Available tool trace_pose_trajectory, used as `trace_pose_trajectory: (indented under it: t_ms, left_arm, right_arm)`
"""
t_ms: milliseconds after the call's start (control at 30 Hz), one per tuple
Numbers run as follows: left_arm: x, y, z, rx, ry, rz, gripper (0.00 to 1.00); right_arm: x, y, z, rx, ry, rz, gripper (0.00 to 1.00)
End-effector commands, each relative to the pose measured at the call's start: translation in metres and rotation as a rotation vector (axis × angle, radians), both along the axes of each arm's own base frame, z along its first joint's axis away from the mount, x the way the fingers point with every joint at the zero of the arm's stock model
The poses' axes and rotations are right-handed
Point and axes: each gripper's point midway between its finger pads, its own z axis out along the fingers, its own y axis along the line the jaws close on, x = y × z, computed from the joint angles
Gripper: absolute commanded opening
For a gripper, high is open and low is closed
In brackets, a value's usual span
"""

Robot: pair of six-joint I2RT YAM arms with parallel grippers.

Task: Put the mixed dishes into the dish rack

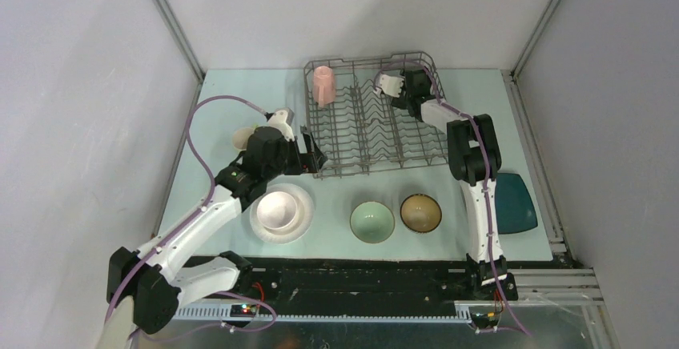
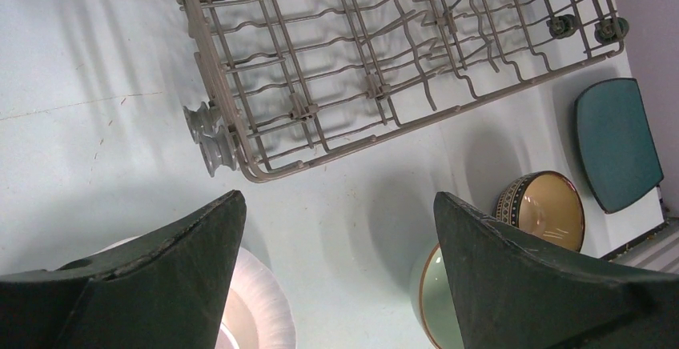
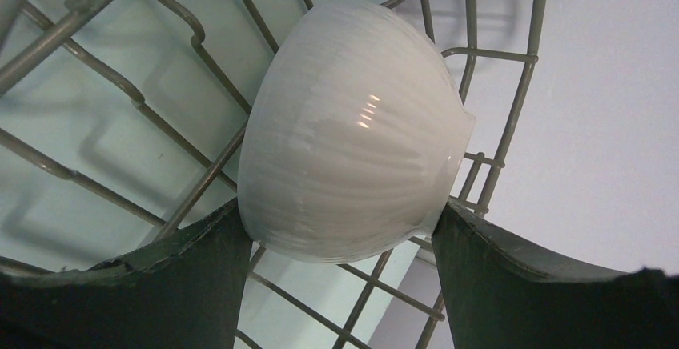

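The dish rack (image 1: 372,117) stands at the back middle with a pink mug (image 1: 323,85) upside down in its far left corner. My right gripper (image 1: 391,85) reaches into the rack's far right part and is shut on a white ribbed bowl (image 3: 352,133), one finger on each side, the bowl resting among the wires. My left gripper (image 1: 311,159) is open and empty by the rack's near left corner (image 2: 240,165). A pale pink bowl (image 1: 277,206) sits on the round white plate (image 1: 300,221). The pale green bowl (image 1: 371,221), brown bowl (image 1: 420,212) and dark teal plate (image 1: 512,202) lie on the table.
A pale dish (image 1: 243,136) is partly hidden behind my left arm at the left; I cannot tell what it is. The walls of the enclosure close in on the left, the back and the right. The left wrist view shows the teal plate (image 2: 616,145) and the brown bowl (image 2: 544,209).
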Motion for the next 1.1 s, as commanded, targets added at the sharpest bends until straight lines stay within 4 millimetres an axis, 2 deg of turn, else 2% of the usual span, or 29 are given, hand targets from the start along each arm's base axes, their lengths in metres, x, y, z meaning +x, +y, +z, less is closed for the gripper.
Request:
trace_pose_trajectory:
  t_ms: [0,67,100,133,200,433,633,667,700,733,867,967,1000,1033,1067]
  left_arm:
    - [0.005,-0.001,0.012,-0.027,-0.031,0.006,0.94]
    - [0.005,-0.001,0.013,-0.03,-0.032,0.005,0.94]
    - [0.004,-0.001,0.013,-0.031,-0.032,0.003,0.94]
    - [0.004,-0.002,0.013,-0.033,-0.033,0.002,0.94]
    - [0.004,-0.002,0.014,-0.035,-0.034,0.0,0.94]
    - [0.001,-0.001,0.015,-0.037,-0.034,-0.006,0.94]
    - [0.0,-0.002,0.016,-0.043,-0.032,-0.007,0.94]
    - [-0.001,-0.002,0.017,-0.045,-0.033,-0.011,0.94]
    - [-0.001,-0.003,0.017,-0.047,-0.034,-0.012,0.94]
    - [-0.001,-0.003,0.018,-0.047,-0.032,-0.015,0.94]
    - [-0.002,-0.003,0.02,-0.055,-0.035,-0.016,0.94]
    - [-0.005,-0.002,0.024,-0.067,-0.045,-0.013,0.94]
    - [-0.006,-0.001,0.026,-0.071,-0.052,-0.012,0.94]
    - [-0.007,-0.001,0.027,-0.075,-0.054,-0.01,0.94]
    - [-0.008,0.0,0.029,-0.08,-0.06,-0.008,0.94]
  right_arm:
    - [0.01,0.011,0.046,0.134,-0.106,-0.031,0.64]
    - [0.009,0.011,0.049,0.153,-0.09,-0.043,0.69]
    - [0.004,0.01,0.042,0.148,-0.047,-0.05,0.72]
    - [0.005,0.01,0.045,0.164,-0.038,-0.054,0.86]
    - [0.0,0.011,0.043,0.179,-0.001,-0.052,0.98]
    - [-0.022,0.018,0.034,0.221,0.104,-0.006,1.0]
    - [-0.044,0.032,0.044,0.303,0.18,0.039,1.0]
    - [-0.046,0.033,0.053,0.321,0.166,0.034,1.0]
    - [-0.051,0.033,0.05,0.329,0.175,0.033,1.0]
    - [-0.052,0.035,0.066,0.355,0.143,0.033,1.0]
    - [-0.067,0.039,0.102,0.458,0.071,0.028,1.0]
    - [-0.075,0.035,0.139,0.512,-0.055,-0.064,1.0]
    - [-0.081,0.037,0.14,0.518,-0.062,-0.081,1.0]
    - [-0.084,0.034,0.156,0.559,-0.105,-0.12,1.0]
    - [-0.091,0.039,0.155,0.578,-0.098,-0.127,1.0]
